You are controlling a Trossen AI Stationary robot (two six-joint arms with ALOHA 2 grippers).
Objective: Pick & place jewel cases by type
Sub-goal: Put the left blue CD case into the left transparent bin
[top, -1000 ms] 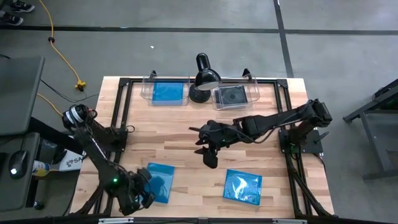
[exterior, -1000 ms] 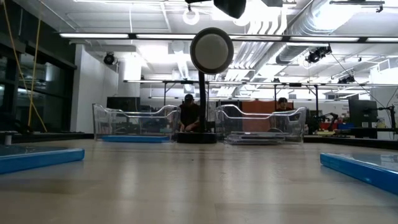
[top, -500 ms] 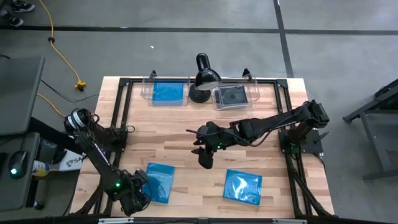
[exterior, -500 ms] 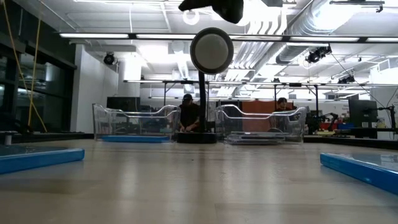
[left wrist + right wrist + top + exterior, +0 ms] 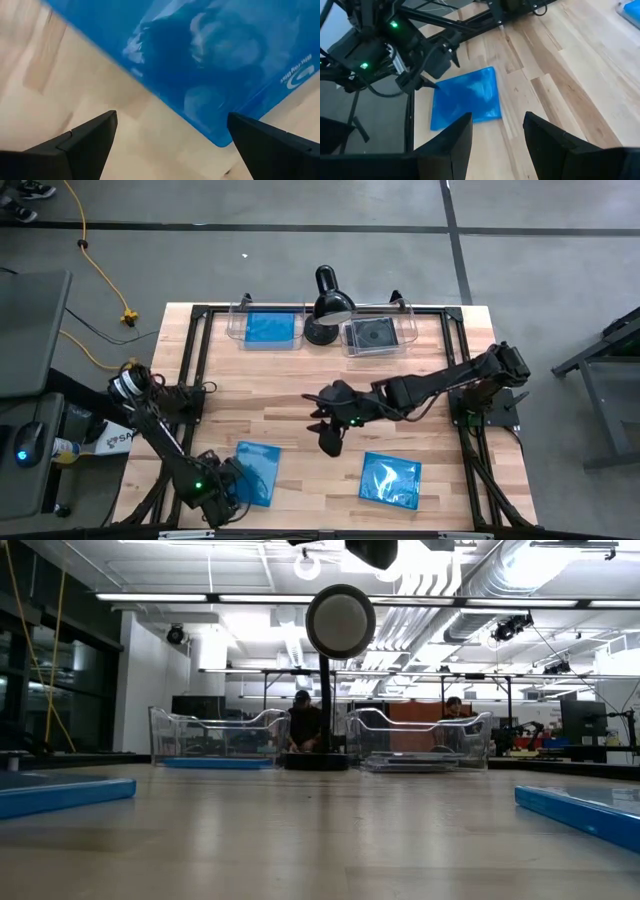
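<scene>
— Where the left gripper (image 5: pixel 222 492) hangs, at the near left corner of the table (image 5: pixel 290 375), what is under it?

— Its two dark fingers (image 5: pixel 82 137) are spread wide apart, and nothing is between them. Just past their tips lies a blue jewel case (image 5: pixel 210 55), flat on the wood. From above you can see that same case (image 5: pixel 256 472) right beside the gripper.

— And the right gripper (image 5: pixel 325 420)?

— That one is out over the middle of the table, up in the air. Its fingers (image 5: pixel 447 142) are apart too, with nothing in them. Looking past them, you see the blue case (image 5: pixel 466 97) by the left arm.

— Are there more cases?

— Yes. A second blue jewel case (image 5: pixel 391 479) lies flat on the near right part of the table, well apart from the first one. At the far edge stand two clear bins. The left bin (image 5: pixel 237 328) has a blue case (image 5: pixel 272 329) in it. The right bin (image 5: pixel 408 326) has a dark case (image 5: pixel 372 335) in it.

— What stands between the bins?

— A black desk lamp (image 5: pixel 326 302), with its base touching the table between them.

— What does the low camera see?

— The edge of one blue case (image 5: pixel 62 795) on one side and another (image 5: pixel 582 812) on the other side. Far back are both clear bins (image 5: pixel 215 735) and the lamp's round head (image 5: pixel 340 622). Behind the table two people (image 5: pixel 304 722) are in the room.
</scene>
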